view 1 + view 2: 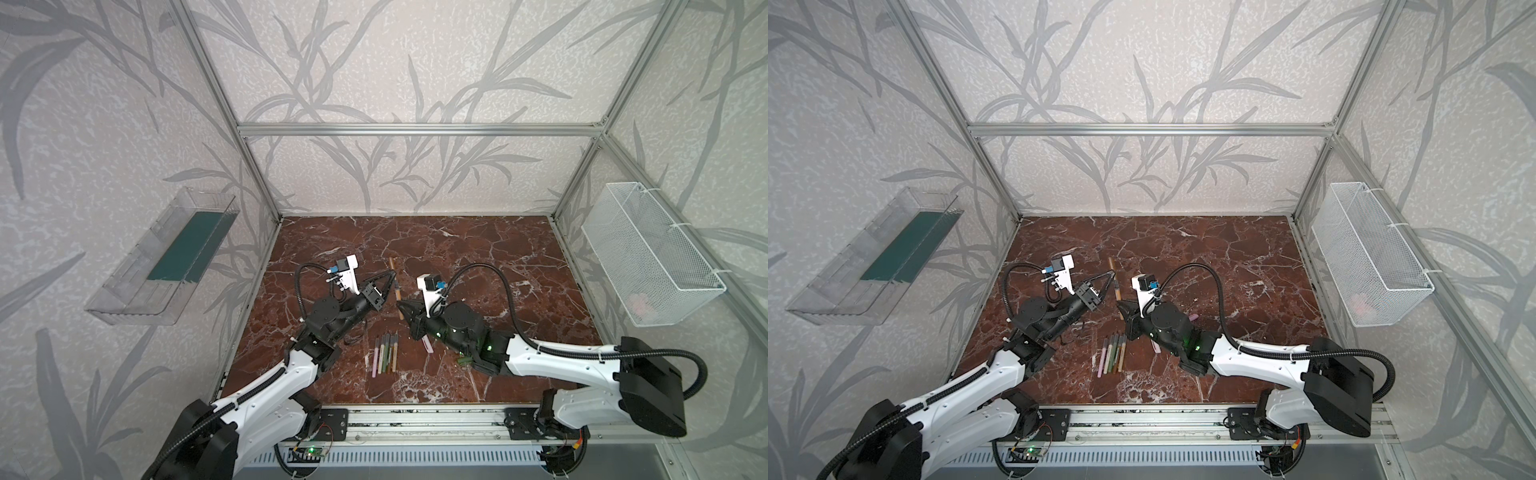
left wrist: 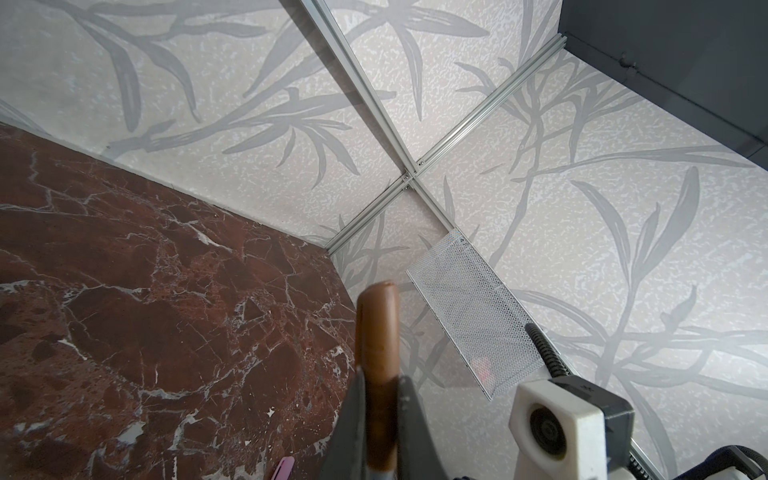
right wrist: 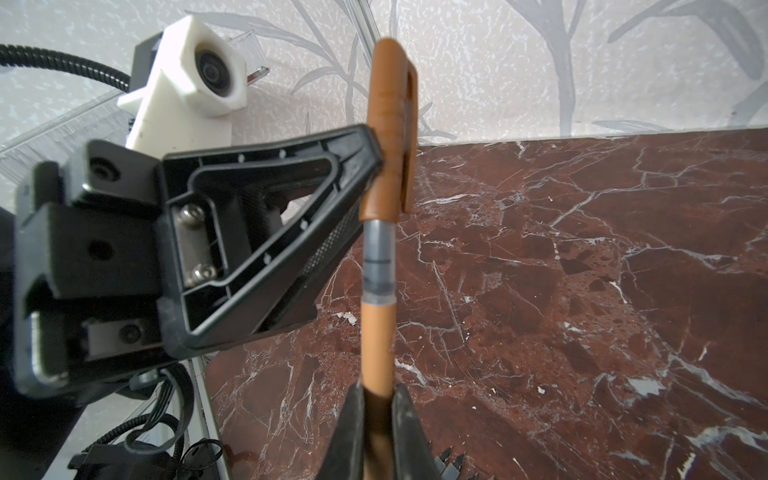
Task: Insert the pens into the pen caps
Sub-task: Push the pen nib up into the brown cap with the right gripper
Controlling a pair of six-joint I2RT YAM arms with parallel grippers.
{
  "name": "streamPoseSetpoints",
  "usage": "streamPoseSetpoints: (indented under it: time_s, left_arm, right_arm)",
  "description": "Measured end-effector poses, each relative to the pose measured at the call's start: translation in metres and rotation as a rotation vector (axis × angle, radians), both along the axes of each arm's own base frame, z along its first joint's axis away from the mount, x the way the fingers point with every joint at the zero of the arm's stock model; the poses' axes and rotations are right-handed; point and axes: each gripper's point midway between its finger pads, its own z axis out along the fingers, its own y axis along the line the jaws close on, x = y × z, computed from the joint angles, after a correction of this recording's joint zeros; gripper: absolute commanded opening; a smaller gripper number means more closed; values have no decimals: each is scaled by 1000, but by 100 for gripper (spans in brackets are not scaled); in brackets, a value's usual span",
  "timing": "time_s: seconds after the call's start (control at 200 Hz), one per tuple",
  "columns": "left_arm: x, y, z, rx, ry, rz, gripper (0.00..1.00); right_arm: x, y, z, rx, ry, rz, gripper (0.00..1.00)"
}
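Right gripper (image 3: 377,388) fingers pinch the brown pen (image 3: 376,340) low on its barrel, held above the marble table (image 3: 582,249). Its tip sits inside the mouth of the brown cap (image 3: 388,124), grey neck showing, and the left gripper (image 2: 380,386) is clamped narrowly on that cap. Other pens (image 1: 385,353) lie side by side on the table near its front edge

The brown pen (image 3: 376,345) is cut off at the edge of the right wrist view, and a pink pen (image 1: 427,344) is partly hidden beneath the right arm (image 1: 457,328).
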Motion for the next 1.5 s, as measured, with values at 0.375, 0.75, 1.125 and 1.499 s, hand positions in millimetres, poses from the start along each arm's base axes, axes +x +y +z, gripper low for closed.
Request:
streamPoseSetpoints:
  time_s: [0.375,0.75,1.125,1.499]
  left_arm:
    - [-3,-3,-15,81,23,-15,0]
    - [-9,-12,-21,127,19,-34,0]
    - [-5,-23,-33,157,21,-8,0]
    - [-9,-31,-39,185,24,8,0]
  right_arm:
    - [0,-3,-5,-29,8,3,0]
    - [3,-7,-6,-38,14,0,0]
    - [8,-13,-16,-78,35,-28,0]
    - [8,-20,-22,-116,53,-35,0]
